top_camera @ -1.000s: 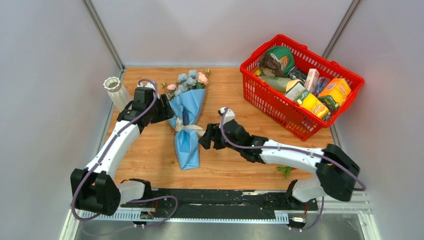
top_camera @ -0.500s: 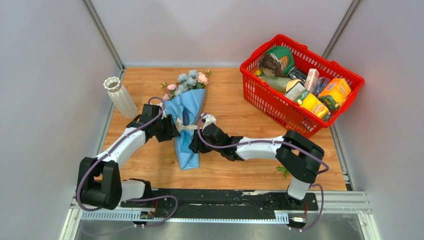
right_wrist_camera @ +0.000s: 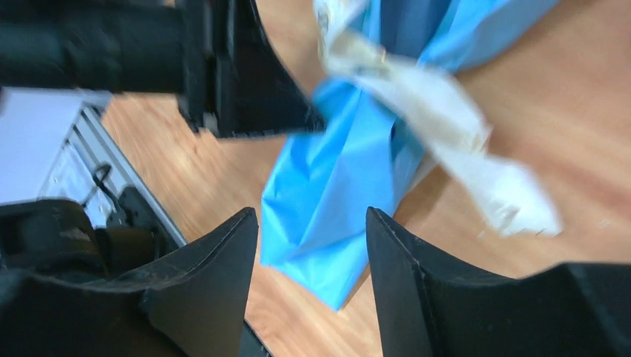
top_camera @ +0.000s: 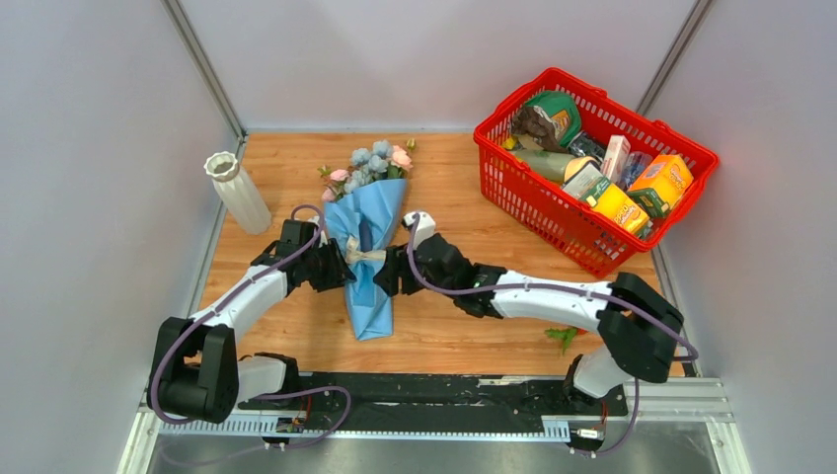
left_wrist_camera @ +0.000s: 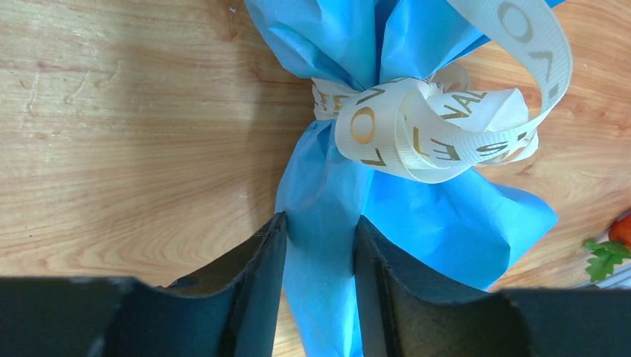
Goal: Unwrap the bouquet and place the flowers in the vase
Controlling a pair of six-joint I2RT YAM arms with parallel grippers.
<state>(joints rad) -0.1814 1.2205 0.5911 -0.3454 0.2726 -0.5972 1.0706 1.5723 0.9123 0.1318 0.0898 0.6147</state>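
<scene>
While your top view just shows left gripper (top_camera: pixel 342 269) and right gripper (top_camera: pixel 388 273) flanking the blue paper-cone bouquet (top_camera: pixel 367 222) on the wooden table (top_camera: pixel 454 212), left wrist shows paper between its fingers (left_wrist_camera: pixel 262 260), can't tell if clamped; right's spread, empty.

Looks like a robot lab test cell. Closed in on three sides by plain grey panels (top_camera: pixel 424 59) on metal posts (top_camera: pixel 202 64). Furnished with a small wooden bench (top_camera: pixel 444 336), a left arm (top_camera: pixel 242 301) and right arm (top_camera: pixel 543 294) trailing cables, bolted to a black rail (top_camera: pixel 444 390), plus a red basket (top_camera: pixel 517 100) of packaged groceries.
</scene>
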